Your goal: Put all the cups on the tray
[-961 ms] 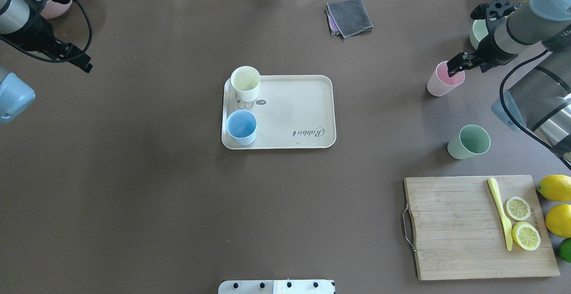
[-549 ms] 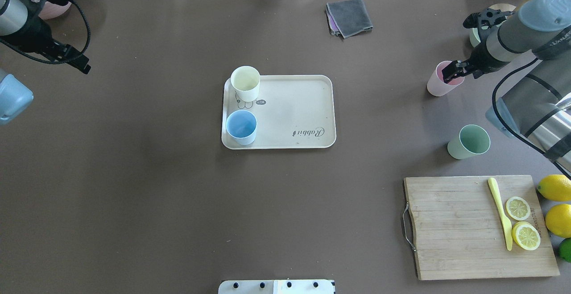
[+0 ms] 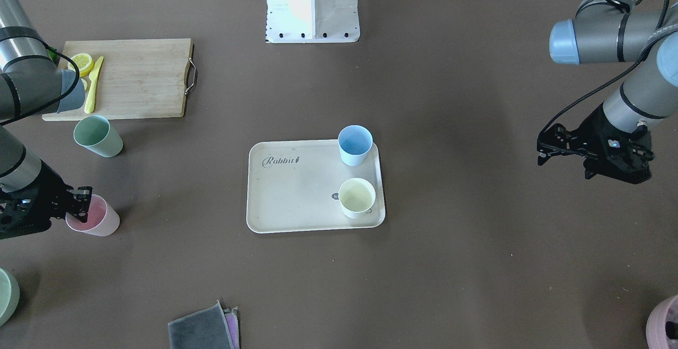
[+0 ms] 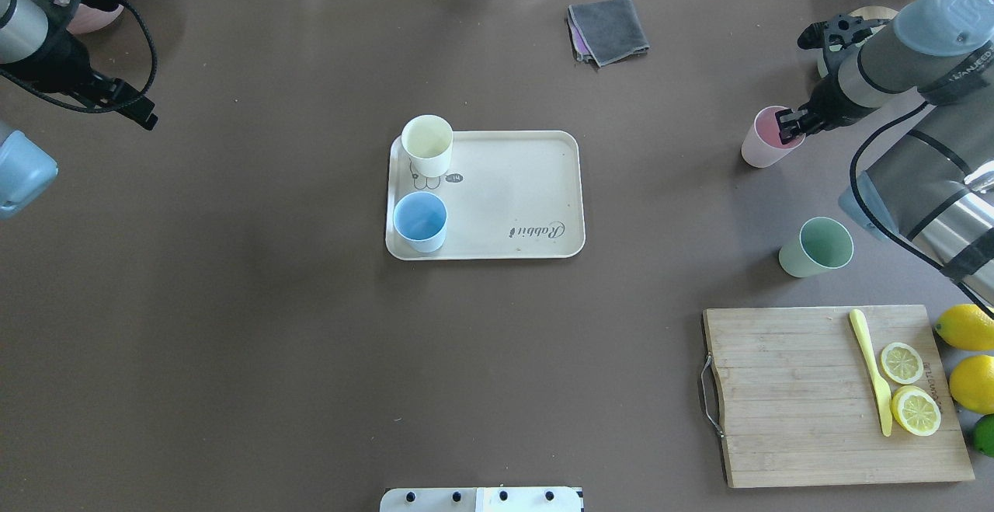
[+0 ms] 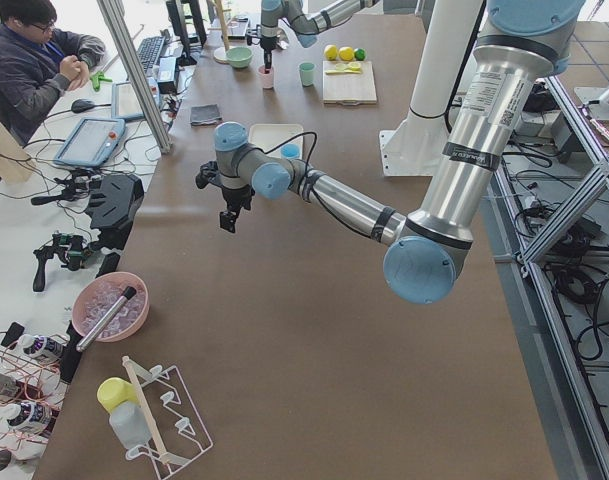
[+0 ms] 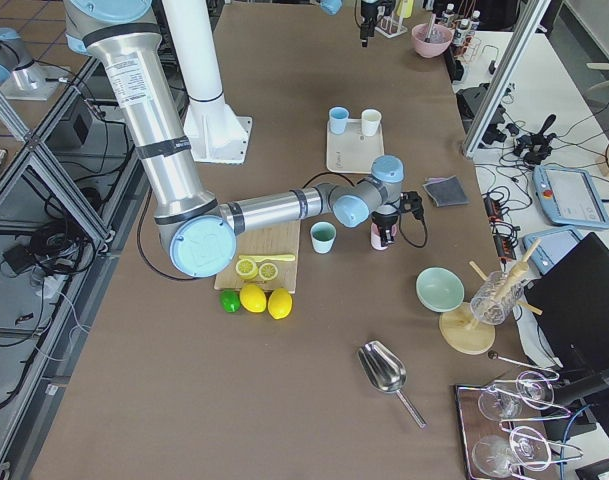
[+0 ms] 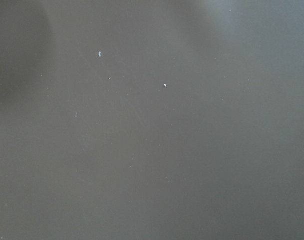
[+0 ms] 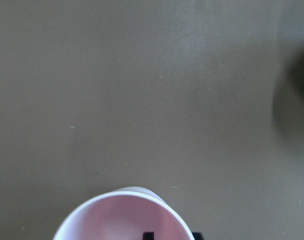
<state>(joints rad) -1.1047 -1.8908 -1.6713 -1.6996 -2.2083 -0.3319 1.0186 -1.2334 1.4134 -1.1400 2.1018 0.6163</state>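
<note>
The cream tray [image 4: 512, 186] with "Rabbit" lettering lies mid-table and carries a cream cup [image 4: 427, 145] and a blue cup [image 4: 420, 221] along its left side. A pink cup [image 4: 759, 145] stands on the table at the right, and a green cup [image 4: 815, 248] stands nearer, off the tray. My right gripper [image 4: 788, 125] is closing and straddles the pink cup's right rim, one finger inside and one outside; the right wrist view shows the cup's mouth [image 8: 117, 220] just below the camera. My left gripper [image 4: 144, 116] is open and empty above the far left of the table.
A wooden cutting board [image 4: 784, 395] with a yellow knife and lemon slices lies at the near right, with lemons [image 4: 967, 327] and a lime beside it. A grey cloth [image 4: 608, 29] lies at the back. A pale green bowl [image 3: 5, 296] sits behind the right arm.
My right gripper has moved left and down onto the pink cup's rim. The left arm has stayed still. The cups on the tray have not moved.
</note>
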